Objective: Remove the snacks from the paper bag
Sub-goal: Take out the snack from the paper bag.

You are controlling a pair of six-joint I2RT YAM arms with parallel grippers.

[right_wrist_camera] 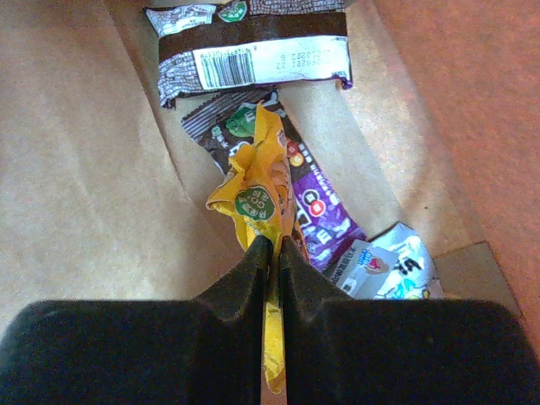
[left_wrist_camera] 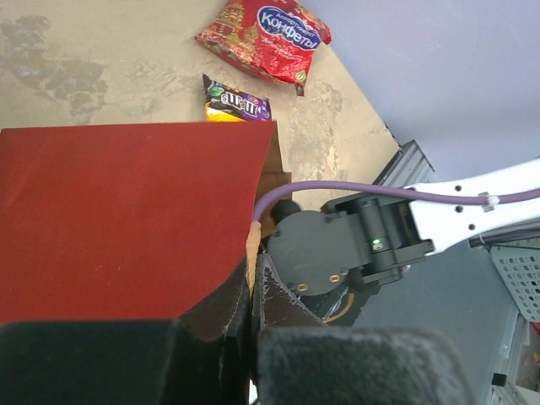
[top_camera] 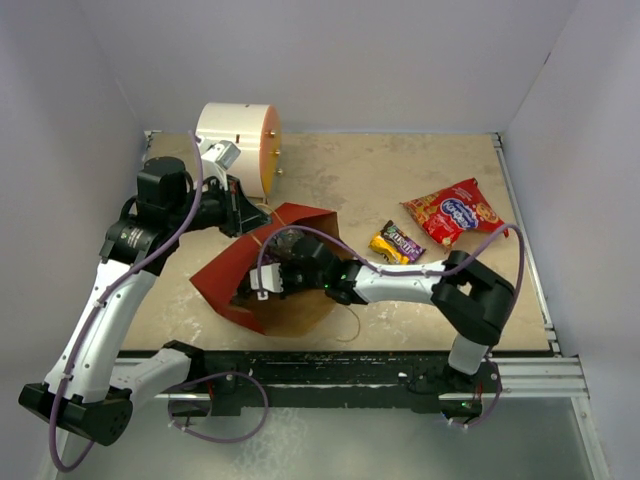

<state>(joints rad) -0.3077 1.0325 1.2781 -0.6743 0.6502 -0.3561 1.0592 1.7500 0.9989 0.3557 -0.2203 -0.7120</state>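
Print on the snack packets
The red bag on the tabletop bears "Конфеты" in white on a blue oval; the yellow-purple packet beside it shows what looks like the "m&m's" logo; a dark packet carries a white barcode label, its digits too small to read; the yellow packet has a green round badge, illegible

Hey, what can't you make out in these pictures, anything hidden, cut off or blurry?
- Top external: the packets inside the paper bag, hidden by its wall and the right arm.
- Right wrist: the silver-grey packet, its top cut off by the upper edge; the light-blue packet, partly behind the right gripper.
- Left wrist: the bag's interior, blocked by its own red wall; the left gripper, a dark blur up close.
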